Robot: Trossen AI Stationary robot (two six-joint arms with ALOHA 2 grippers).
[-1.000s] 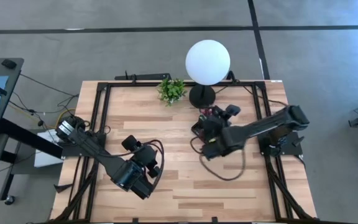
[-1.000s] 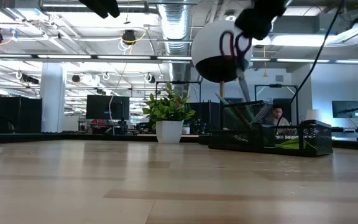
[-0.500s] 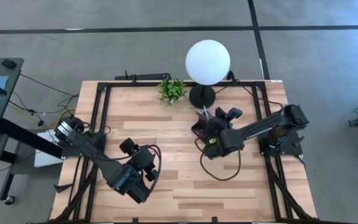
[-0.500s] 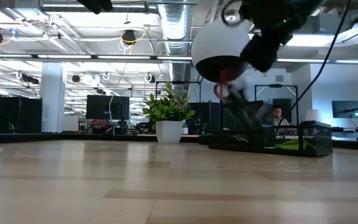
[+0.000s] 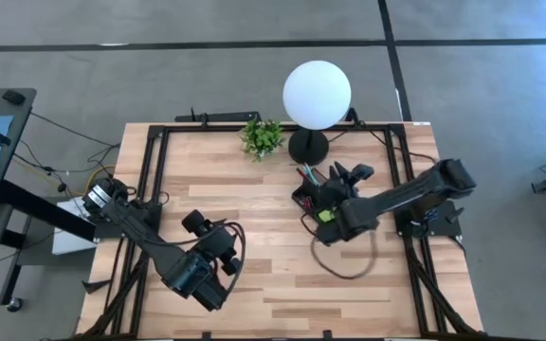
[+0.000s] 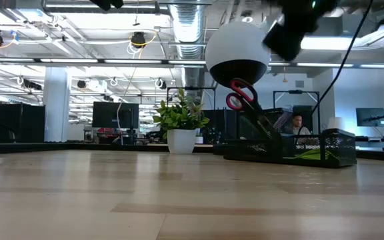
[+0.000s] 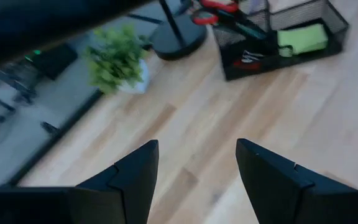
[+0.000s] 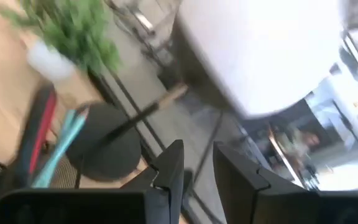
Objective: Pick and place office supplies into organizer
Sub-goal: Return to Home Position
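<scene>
Red-handled scissors (image 6: 240,95) lean in the organizer (image 6: 332,150) among pens (image 8: 61,146), and my right claw (image 8: 197,158), empty and slightly apart above the organizer, could clip those handles if it pulls back low; my left claw (image 7: 194,165) gapes far off.

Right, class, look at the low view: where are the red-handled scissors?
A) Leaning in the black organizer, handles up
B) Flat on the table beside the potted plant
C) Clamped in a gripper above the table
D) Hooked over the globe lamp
A: the red-handled scissors stand tilted in the organizer, with the red handles uppermost and the blades down inside it.
</scene>
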